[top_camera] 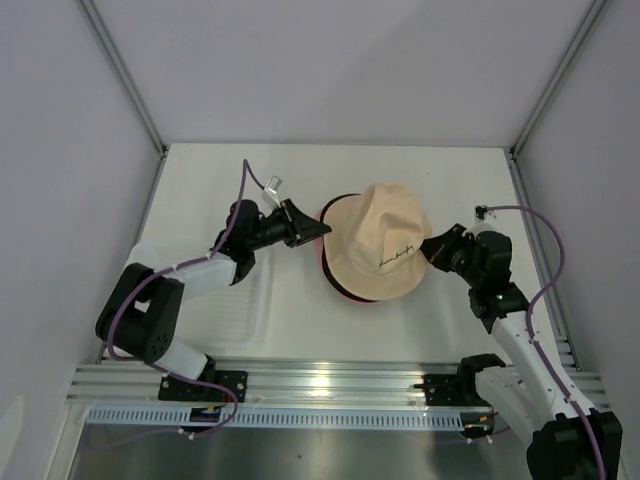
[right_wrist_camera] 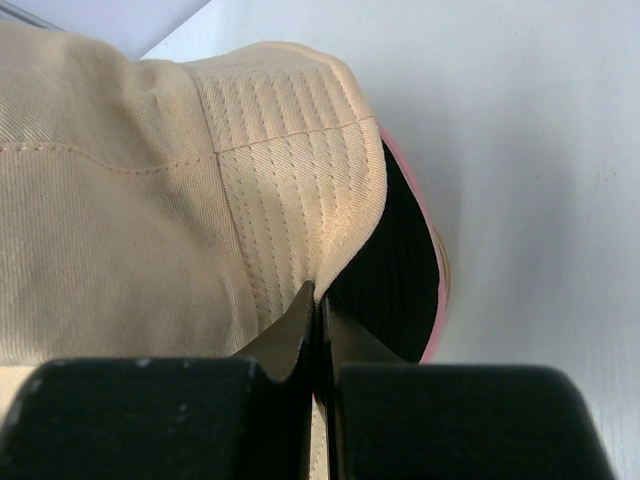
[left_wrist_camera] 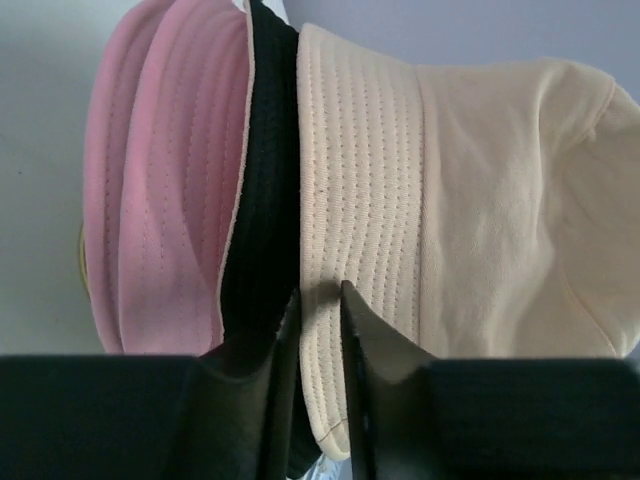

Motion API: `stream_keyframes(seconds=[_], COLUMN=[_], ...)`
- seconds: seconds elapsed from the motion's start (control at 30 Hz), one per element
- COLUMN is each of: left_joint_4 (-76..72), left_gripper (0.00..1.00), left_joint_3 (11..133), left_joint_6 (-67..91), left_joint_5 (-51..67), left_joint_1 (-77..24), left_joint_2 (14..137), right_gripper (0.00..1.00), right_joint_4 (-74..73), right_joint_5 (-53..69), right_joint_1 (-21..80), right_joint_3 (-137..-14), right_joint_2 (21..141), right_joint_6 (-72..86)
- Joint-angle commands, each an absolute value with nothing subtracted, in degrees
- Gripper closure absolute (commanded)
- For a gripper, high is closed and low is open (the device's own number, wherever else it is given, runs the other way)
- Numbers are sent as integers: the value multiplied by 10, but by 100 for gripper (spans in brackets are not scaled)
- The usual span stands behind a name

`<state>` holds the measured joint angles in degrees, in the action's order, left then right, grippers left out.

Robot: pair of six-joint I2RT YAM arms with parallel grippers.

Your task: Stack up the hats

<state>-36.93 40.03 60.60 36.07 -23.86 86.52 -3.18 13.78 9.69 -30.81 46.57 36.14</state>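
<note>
Top external view: on the white table [top_camera: 400, 330], a beige hat [top_camera: 380, 255] caps a black hat [left_wrist_camera: 262, 200] and pink hats [left_wrist_camera: 165, 180] mid-table. Right gripper [right_wrist_camera: 318, 310] pinches the beige brim tight; left gripper [left_wrist_camera: 320, 300], jaws narrowly apart, straddles its opposite brim edge.

The beige hat [top_camera: 378, 245] covered the black hat [left_wrist_camera: 262, 200] and pink hats [left_wrist_camera: 165, 180] beneath, leaving only rim slivers. Its dark script [top_camera: 397, 254] was too small to read.
</note>
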Motion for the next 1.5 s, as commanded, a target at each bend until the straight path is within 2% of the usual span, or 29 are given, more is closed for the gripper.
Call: stream_keyframes(seconds=[0.0,0.03,0.07,0.13,0.3,0.4,0.6,0.87,0.93,1.07,1.13,1.17,1.2,1.27,1.37,1.47], left_joint_4=[-437,-435,-417,-373,-194,-171,-148,-124,-126,-104,-80,-71,-63,-41,-24,-4], left_gripper=[77,98,99,99,99,99,99,99,99,99,99,99,99,99,99,99], left_joint_3=[404,407,410,412,419,416,412,411,410,424,432,438,441,446,446,449], left_joint_6=[624,625,625,605,531,513,502,483,475,437,427,418,412,402,392,381], left_joint_5=[391,393,387,361,213,182,178,163,170,187,189,188,187,183,174,153], left_joint_1=[-240,-239,-240,-239,-239,-239,-243,-246,-247,-252,-254,-254,-254,-254,-254,-254], left_joint_2=[872,881,883,883,866,867,897,908,897,864,849,834,826,803,783,773], right_gripper=[100,100,100,100,100,100,100,98,91,56,47,39,34,28,27,25], right_joint_4=[-24,-21,-22,-28,-40,-10,73,100,103,96,70,43,26,-32,-83,-98], right_joint_5=[139,139,136,127,99,103,105,125,139,152,144,139,131,96,50,55], right_joint_1=[103,103,103,103,103,103,103,105,106,107,106,107,106,105,96,59], right_joint_3=[-331,-332,-333,-332,-329,-305,-250,-250,-252,-259,-267,-281,-289,-309,-352,-394], right_joint_2=[475,477,478,483,512,538,608,705,708,662,632,594,576,523,484,483], right_joint_6=[352,353,353,353,352,359,379,380,380,378,367,361,356,338,322,323])
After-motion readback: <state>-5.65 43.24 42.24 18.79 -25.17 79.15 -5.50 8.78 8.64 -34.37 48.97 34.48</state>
